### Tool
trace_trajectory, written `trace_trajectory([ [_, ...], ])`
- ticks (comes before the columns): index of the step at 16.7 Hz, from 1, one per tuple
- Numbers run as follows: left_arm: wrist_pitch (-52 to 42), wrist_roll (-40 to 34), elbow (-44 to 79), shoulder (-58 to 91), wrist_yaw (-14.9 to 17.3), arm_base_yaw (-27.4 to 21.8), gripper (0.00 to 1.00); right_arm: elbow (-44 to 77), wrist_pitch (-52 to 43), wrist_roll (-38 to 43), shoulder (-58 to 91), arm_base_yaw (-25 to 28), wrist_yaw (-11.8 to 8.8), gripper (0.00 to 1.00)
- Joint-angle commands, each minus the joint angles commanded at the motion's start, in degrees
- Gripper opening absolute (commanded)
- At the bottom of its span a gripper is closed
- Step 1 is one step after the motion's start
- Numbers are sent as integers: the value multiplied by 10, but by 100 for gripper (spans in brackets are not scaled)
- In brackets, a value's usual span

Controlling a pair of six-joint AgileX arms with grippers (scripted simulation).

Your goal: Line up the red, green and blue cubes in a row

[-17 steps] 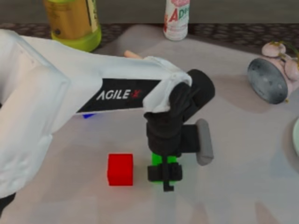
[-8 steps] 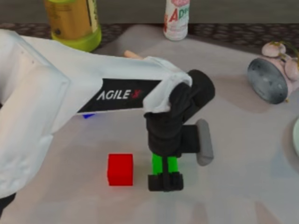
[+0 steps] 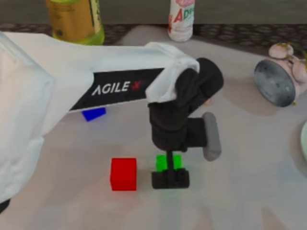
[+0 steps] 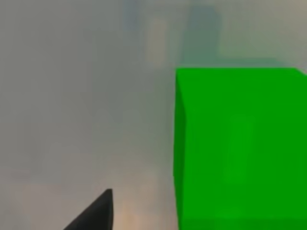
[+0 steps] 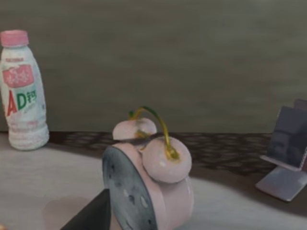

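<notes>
Left end effector [image 3: 170, 179]: over the green cube, fingers apart, not clamped on it.
Green cube [image 3: 169, 162]: on the tabletop [image 3: 249, 158], just right of the red cube — a small gap between them.
Red cube [image 3: 123, 174]: front centre, in line with the green.
Blue cube [image 3: 93, 114]: well back and left, partly under the left arm.
Right end effector: out of the top view — cannot tell its state.
Clock [image 3: 279, 76]: far right.

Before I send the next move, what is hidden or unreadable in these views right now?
- Green cube: top view, the left gripper covers its near part, so finger contact is unreadable.
- Left wrist view: the green cube is cut off by the frame edges; one dark fingertip shows.
- Blue cube: partly under the left arm.
- Right gripper: outside the top view.
- Red cube: fully visible.
</notes>
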Motion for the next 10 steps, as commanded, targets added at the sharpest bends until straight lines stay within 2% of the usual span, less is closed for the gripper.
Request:
trace_trajectory([
  [4,-70,0,44,-27,-1,5,100,0,0,0,0,0,0,100],
  [10,-76,0,55,-21,-1,11,100,0,0,0,0,0,0,100],
])
